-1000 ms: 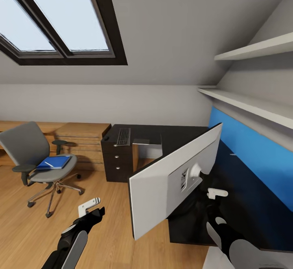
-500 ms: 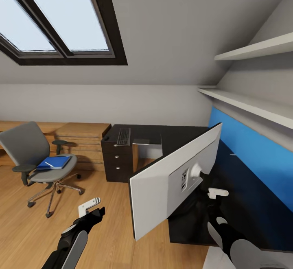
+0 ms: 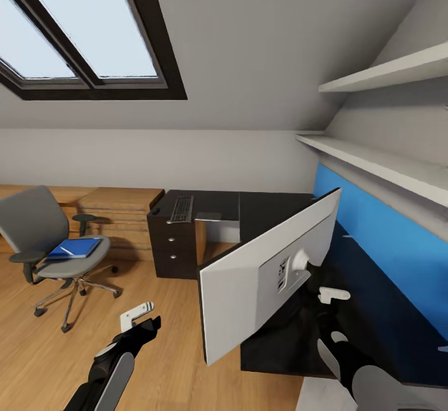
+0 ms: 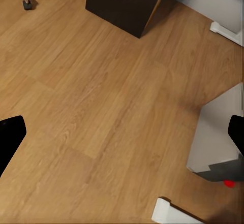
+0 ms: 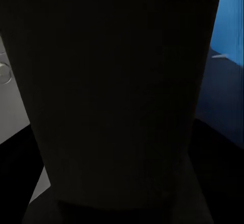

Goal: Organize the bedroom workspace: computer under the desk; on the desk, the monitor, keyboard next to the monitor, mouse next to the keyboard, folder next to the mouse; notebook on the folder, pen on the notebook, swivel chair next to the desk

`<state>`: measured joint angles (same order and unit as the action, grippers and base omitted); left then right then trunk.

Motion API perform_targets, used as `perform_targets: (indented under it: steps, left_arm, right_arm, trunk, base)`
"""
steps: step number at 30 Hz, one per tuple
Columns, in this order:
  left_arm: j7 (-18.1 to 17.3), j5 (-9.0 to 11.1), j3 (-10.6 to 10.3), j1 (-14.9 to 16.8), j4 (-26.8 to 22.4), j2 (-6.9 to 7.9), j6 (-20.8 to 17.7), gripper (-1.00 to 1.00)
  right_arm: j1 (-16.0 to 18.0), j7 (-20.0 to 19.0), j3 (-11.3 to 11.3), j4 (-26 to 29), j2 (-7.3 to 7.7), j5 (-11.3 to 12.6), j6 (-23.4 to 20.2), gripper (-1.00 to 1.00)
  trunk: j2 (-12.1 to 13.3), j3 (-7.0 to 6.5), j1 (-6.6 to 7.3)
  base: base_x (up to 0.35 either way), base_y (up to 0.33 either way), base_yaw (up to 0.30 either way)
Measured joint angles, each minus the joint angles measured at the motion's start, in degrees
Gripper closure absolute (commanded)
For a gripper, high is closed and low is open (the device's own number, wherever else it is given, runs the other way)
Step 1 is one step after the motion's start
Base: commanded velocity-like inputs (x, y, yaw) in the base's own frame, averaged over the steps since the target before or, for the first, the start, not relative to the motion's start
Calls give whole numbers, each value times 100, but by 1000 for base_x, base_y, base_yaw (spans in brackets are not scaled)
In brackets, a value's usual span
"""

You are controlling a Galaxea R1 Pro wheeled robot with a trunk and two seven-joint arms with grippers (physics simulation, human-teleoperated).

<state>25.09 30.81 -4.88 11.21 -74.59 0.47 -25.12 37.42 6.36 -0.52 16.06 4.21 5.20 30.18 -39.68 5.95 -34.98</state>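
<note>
Right jaws [image 3: 328, 302] clamped on monitor stand [image 5: 117, 97]

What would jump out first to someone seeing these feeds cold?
The monitor dominates: its silver-white back faces the head camera, tilted, at the near edge of the glossy black desk, with the right tool just behind it. Off to the left, the grey swivel chair stands apart on the wooden floor with a blue folder on its seat. The keyboard lies on the far desk wing.

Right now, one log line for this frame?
monitor: held off desk, back to camera | right gripper: at its stand | left gripper: open, over floor
</note>
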Motion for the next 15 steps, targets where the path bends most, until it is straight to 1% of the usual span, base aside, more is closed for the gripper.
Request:
perform_targets:
  steps: [10, 12, 15]
  left_arm:
    - [0, 0, 0, 0, 0, 0, 0, -100]
    - [-7, 0, 0, 0, -1, 0, 0, -100]
    - [-5, 3, -4, 0, -1, 0, -1, -100]
  right_arm:
    - [0, -16, -6, 1, 4, -2, 3, 100]
    - [0, -29, -18, -1, 9, 1, 3, 100]
    - [1, -30, 26, 1, 4, 20, -16, 100]
  trunk:
    - [0, 0, 0]
    - [0, 0, 0]
    - [-1, 0, 1]
  base:
    - [0, -306, 0]
    - [9, -261, 0]
    - [84, -204, 0]
